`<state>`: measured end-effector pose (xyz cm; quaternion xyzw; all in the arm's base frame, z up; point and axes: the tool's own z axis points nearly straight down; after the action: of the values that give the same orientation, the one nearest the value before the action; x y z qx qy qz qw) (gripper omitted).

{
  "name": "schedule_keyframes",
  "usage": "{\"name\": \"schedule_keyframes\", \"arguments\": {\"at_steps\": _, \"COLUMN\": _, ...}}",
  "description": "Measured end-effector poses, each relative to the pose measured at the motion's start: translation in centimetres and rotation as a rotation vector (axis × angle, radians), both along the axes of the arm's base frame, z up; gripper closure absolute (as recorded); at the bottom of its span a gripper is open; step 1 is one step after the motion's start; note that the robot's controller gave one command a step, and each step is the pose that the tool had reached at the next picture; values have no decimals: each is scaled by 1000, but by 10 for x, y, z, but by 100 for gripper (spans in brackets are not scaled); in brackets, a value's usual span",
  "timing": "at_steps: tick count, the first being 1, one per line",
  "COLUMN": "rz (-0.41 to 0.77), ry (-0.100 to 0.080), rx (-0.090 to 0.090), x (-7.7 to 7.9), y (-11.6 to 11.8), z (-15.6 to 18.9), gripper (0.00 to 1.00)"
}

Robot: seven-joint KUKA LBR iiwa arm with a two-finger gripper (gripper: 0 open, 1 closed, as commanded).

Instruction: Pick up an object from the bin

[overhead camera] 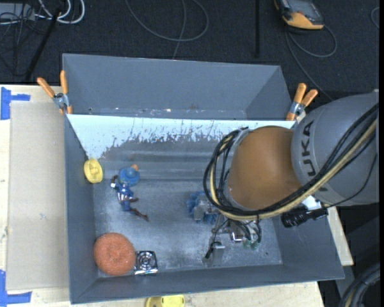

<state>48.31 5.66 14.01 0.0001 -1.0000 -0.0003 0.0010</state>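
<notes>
Looking down past a dark floor strewn with cables onto a pale wooden table carrying a grey metal bin (173, 101) with sloping walls. Reaching in from the right of the frame, with the arm's rounded brown-orange wrist cover (262, 168) and looped black cables (212, 178) hanging over the right half of the bin. Hovering low with the gripper (216, 245) in the lower right of the bin floor, near the bottom wall; not being able to tell whether it is wide or narrow, and seeing nothing held in it. Finding the small blue lumpy plastic object (196, 206) just beside the gripper, up and to the left of it, partly tucked behind the cables, and too compact and too hidden for reading a long axis. Leaving well apart, toward the left of the frame, a blue toy figure (125, 183), a small yellow rounded piece (93, 171), an orange-red round scrubbing pad (114, 253) and, touching that pad, a small silvery square piece (145, 261). Judging the coming move as turning on a short shift up and leftward to the blue lump, the nearest thing by far.
</notes>
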Motion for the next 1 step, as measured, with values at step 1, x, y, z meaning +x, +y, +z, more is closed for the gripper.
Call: {"name": "schedule_keyframes", "arguments": {"at_steps": 1, "rz": -19, "ry": -5, "rx": -1, "x": 8, "y": 52, "z": -41, "gripper": 0}}
